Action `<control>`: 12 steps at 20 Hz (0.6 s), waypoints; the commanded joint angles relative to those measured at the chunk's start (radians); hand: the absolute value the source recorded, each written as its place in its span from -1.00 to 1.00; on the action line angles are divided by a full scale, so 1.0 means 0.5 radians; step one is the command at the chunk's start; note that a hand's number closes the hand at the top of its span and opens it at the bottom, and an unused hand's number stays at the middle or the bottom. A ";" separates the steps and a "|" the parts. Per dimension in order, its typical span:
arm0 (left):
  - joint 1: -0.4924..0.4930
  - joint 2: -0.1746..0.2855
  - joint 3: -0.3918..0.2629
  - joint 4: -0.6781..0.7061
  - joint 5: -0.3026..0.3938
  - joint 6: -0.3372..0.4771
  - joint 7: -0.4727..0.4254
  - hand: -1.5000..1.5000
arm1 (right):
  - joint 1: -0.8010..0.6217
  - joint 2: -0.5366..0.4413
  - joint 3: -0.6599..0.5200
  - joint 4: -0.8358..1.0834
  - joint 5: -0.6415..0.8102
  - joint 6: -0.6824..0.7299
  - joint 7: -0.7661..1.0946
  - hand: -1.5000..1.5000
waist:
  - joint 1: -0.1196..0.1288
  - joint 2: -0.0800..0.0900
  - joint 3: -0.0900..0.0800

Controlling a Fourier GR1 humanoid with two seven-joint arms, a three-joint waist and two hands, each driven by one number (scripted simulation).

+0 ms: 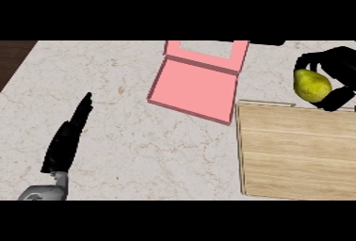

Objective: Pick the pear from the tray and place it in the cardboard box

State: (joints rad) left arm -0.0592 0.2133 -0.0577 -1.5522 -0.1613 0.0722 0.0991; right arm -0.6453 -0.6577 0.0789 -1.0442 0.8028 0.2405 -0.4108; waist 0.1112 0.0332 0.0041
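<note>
A yellow-green pear (311, 85) is held at the far right, with my right hand (336, 66) curled round it, fingers above and thumb below. The pear hangs just beyond the far edge of the wooden tray (295, 155), which lies at the right. A pink box (198, 87) with its flap raised at the back lies at the top centre, to the left of the pear. My left hand (68, 139) rests open at the lower left, fingers straight and pointing away.
The counter is pale marble (125, 103). Its left edge meets a dark wooden surface (12, 56) at the top left corner.
</note>
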 commanded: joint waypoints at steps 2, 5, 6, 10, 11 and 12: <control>-0.012 0.000 0.026 0.037 -0.014 0.021 0.007 0.00 | -0.399 0.047 -0.094 0.408 -0.141 0.046 -0.415 1.00 | -0.048 -0.018 -0.003; 0.035 0.021 0.045 0.036 -0.003 0.009 -0.017 0.00 | -0.468 0.200 -0.211 0.469 -0.390 0.159 -0.604 1.00 | -0.058 -0.026 -0.002; -0.025 -0.010 0.044 0.115 -0.011 0.029 -0.042 0.00 | -0.568 0.200 -0.266 0.512 -0.474 0.277 -0.624 1.00 | -0.078 -0.021 -0.005; -0.007 -0.004 0.046 0.043 -0.024 0.037 0.019 0.00 | -0.763 0.187 -0.319 0.722 -0.566 0.478 -0.834 1.00 | -0.115 -0.038 -0.006; -0.003 -0.007 0.089 0.109 0.006 0.039 -0.034 0.00 | -0.812 0.290 -0.295 0.781 -0.542 0.404 -0.822 1.00 | -0.111 -0.034 -0.007; 0.052 -0.026 0.019 -0.013 -0.013 0.023 0.044 0.00 | -0.866 0.286 -0.317 0.778 -0.592 0.490 -0.793 1.00 | -0.122 -0.047 -0.007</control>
State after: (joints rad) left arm -0.0550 0.2111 -0.0337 -1.5292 -0.1634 0.0839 0.1017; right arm -0.9826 -0.5455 -0.0542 -0.7266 0.5576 0.3923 -0.7412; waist 0.0637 0.0168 0.0015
